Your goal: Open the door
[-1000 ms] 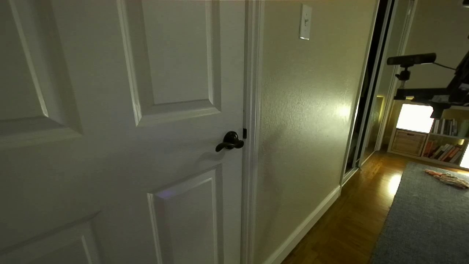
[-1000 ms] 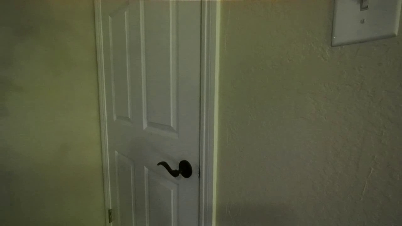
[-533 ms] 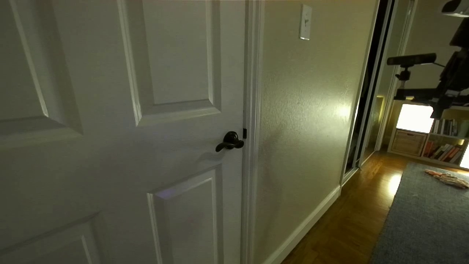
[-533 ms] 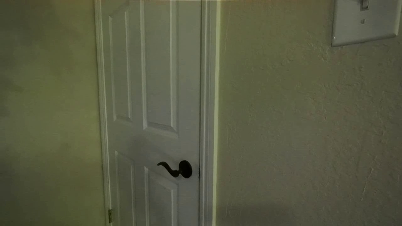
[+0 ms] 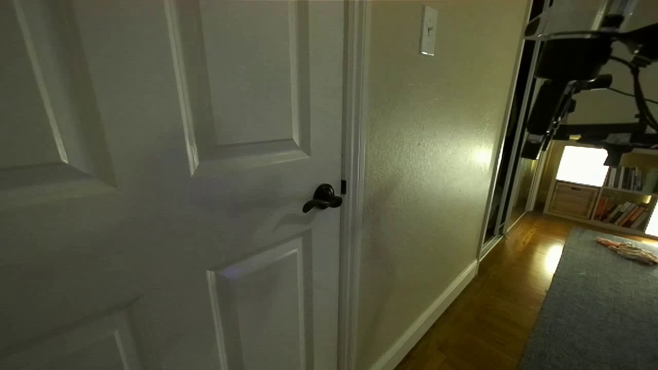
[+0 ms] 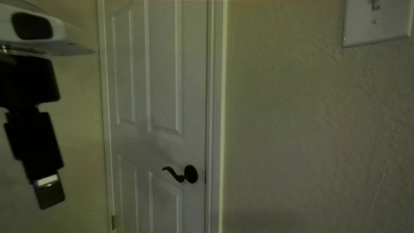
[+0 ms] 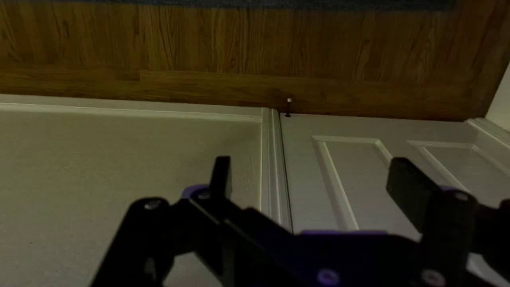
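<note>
The white panelled door stands shut in its frame; it also shows in an exterior view and in the wrist view. Its black lever handle shows in both exterior views and is out of the wrist view. My gripper is open and empty, its two fingers wide apart and pointing at the lower door and frame. In the exterior views the gripper points down, well apart from the handle. The arm above it is partly cut off by the picture edges.
The door frame and wall with a light switch are beside the handle. A small door stop is at the door's foot. A dark-framed sliding closet, a rug and a shelf are farther off.
The arm and gripper have moved further inward from the right picture edge in one exterior view and come in from the left edge in another. The door and handle have not moved.
</note>
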